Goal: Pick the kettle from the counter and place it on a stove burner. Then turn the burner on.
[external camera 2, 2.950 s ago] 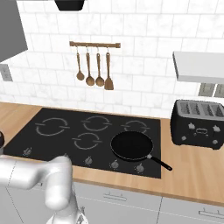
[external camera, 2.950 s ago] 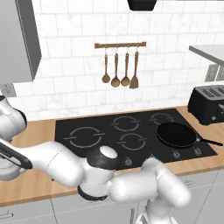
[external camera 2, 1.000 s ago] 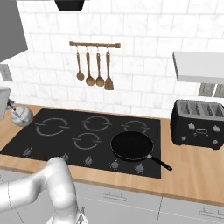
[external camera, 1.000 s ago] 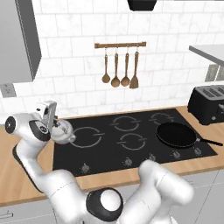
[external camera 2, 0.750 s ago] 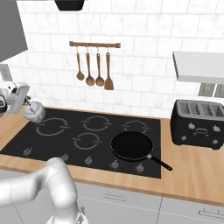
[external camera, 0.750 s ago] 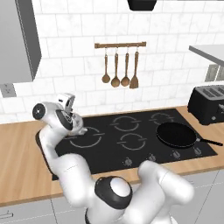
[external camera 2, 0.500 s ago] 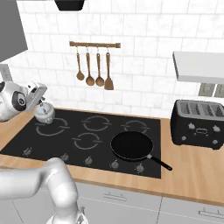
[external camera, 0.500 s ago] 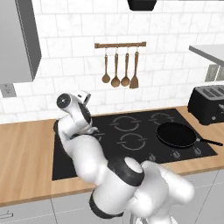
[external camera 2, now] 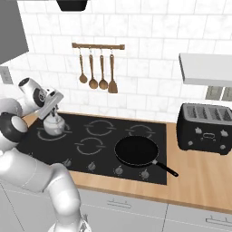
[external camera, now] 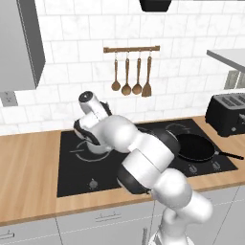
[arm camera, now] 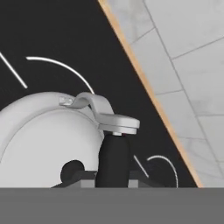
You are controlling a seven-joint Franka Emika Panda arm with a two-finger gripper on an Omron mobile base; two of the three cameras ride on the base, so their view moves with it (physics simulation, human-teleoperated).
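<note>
We've swung the kettle (external camera 2: 53, 125) off the tabletop (external camera: 28, 162) over the burner (external camera 2: 55, 130), fingers (arm camera: 113, 159) clamped on its handle; lowering next.

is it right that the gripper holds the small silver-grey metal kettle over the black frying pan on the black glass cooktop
Not quite: the small silver-grey metal kettle is over the large grey ring burner marking at the black glass cooktop's left, as the right base view shows. The black frying pan sits apart.

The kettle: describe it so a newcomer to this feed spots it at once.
Find the black glass cooktop set into the wooden counter. Over its big left ring, held by the gripper, is the kettle: small, squat, silver. The frying pan, the cooktop's other item, is flat and black.
</note>
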